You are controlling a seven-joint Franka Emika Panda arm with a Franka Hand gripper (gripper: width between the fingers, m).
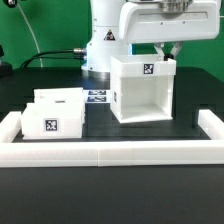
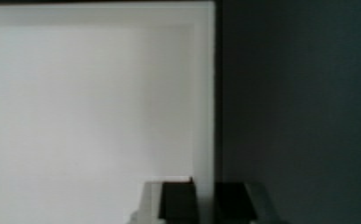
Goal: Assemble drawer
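Observation:
The large white boxy housing (image 1: 140, 92) of the drawer stands upright on the black table, right of centre in the exterior view, with its open side facing the camera and a tag on its top wall. My gripper (image 1: 167, 53) comes down on the housing's upper right corner. In the wrist view my gripper (image 2: 209, 205) has its two dark fingers (image 2: 177, 205) close on either side of the housing's thin wall edge (image 2: 214, 100), with the white wall surface on one side and dark table on the other. Two small white trays (image 1: 52, 113) sit together at the exterior view's left.
A long low white border wall (image 1: 110, 152) runs along the front and up both sides of the table. The marker board (image 1: 98, 97) lies flat between the trays and the housing. The robot's base (image 1: 100, 45) stands behind.

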